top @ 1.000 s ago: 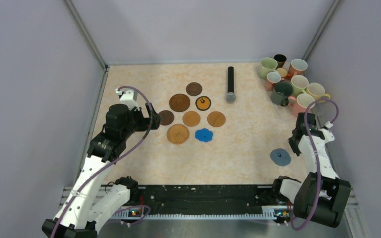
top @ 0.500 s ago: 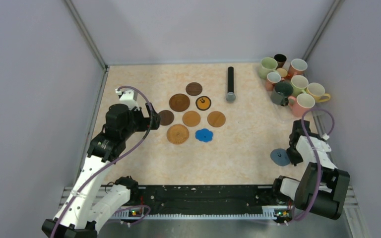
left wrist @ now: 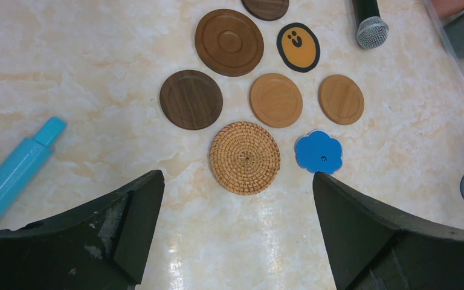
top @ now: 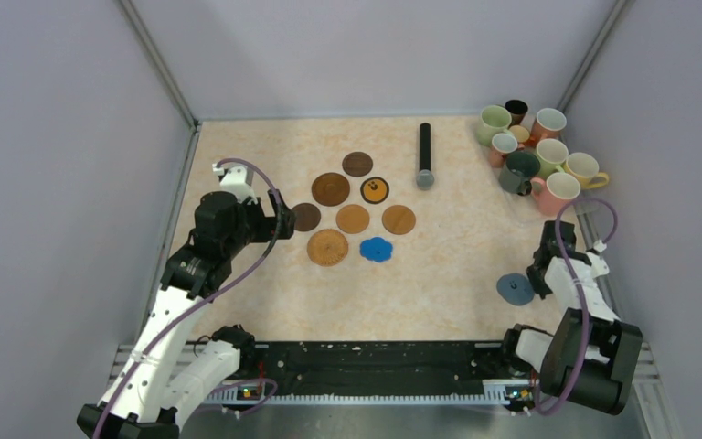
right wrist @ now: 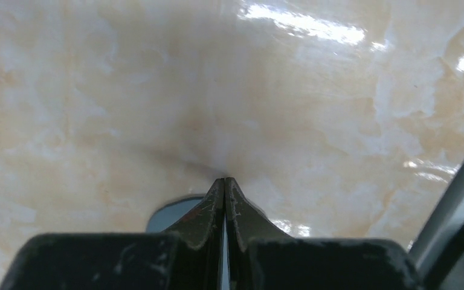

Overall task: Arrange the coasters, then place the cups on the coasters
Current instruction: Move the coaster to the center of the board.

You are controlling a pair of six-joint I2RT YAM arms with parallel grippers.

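From above, the coasters (top: 352,218) are lying in a loose cluster at the middle of the table (top: 439,265), eight of them, brown, tan, black-and-orange and a blue flower shape. A ninth, the grey-blue coaster (top: 514,290), is sitting well apart near the right edge. The cups (top: 535,155) are crowding the far right corner, none on a coaster. A black cylinder (top: 425,155) is lying between cluster and cups. The left pincer (top: 285,219) is hovering just beside the cluster's leftmost dark disc. The right pincer (top: 534,277) is pointing down at the grey-blue coaster's right rim.

In the left wrist view, the left pincer (left wrist: 237,181) is standing wide apart and gripping nothing, framing the woven coaster (left wrist: 244,158) and the blue flower coaster (left wrist: 319,151). A blue tube (left wrist: 15,175) is lying at the left.

In the right wrist view, the right pincer (right wrist: 225,202) is pressing fully together with nothing showing between its fingers, its tip meeting the table while a sliver of the grey-blue coaster (right wrist: 168,216) is peeking from beneath.
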